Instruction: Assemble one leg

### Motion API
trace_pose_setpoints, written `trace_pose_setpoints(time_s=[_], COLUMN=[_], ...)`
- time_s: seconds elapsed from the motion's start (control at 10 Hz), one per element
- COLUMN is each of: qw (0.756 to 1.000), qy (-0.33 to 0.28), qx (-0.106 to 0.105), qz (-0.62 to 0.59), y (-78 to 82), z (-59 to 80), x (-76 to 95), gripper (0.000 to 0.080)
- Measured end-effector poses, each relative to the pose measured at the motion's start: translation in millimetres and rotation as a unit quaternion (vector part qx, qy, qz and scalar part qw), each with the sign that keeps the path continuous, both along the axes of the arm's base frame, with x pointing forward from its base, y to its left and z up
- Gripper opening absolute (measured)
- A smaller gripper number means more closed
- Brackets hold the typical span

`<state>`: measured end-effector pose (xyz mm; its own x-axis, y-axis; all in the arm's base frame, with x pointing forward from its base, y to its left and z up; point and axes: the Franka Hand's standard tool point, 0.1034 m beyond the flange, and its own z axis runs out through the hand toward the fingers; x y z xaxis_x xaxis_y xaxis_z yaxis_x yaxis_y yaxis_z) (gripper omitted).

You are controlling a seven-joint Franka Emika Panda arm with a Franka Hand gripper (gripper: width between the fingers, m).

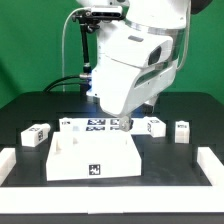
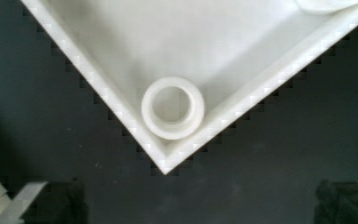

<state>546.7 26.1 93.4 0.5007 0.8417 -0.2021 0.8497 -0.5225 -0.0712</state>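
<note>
Empty jaws, released, near tabletop (image 2: 194,40) corner socket (image 2: 172,105). Nearest leg (image 1: 155,125) sits apart, by desk's far edge. Risk: descending here w/o leg, fingertips (image 2: 25,203) strike rim.

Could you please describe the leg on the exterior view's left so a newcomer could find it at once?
Start at the white square tabletop in the middle of the black table. The leg lies apart from it toward the exterior view's left, a small white post with a black-and-white tag. The second leg and third leg both sit on the exterior view's right.
</note>
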Motion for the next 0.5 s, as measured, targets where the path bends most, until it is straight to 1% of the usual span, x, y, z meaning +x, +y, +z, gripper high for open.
trace_pose_setpoints(time_s=[0.5], qw=[1.000], qy=[0.000], qx=[0.001], qz=[-0.001], y=[0.2], z=[-0.3], x=[-0.2], gripper=[0.0650])
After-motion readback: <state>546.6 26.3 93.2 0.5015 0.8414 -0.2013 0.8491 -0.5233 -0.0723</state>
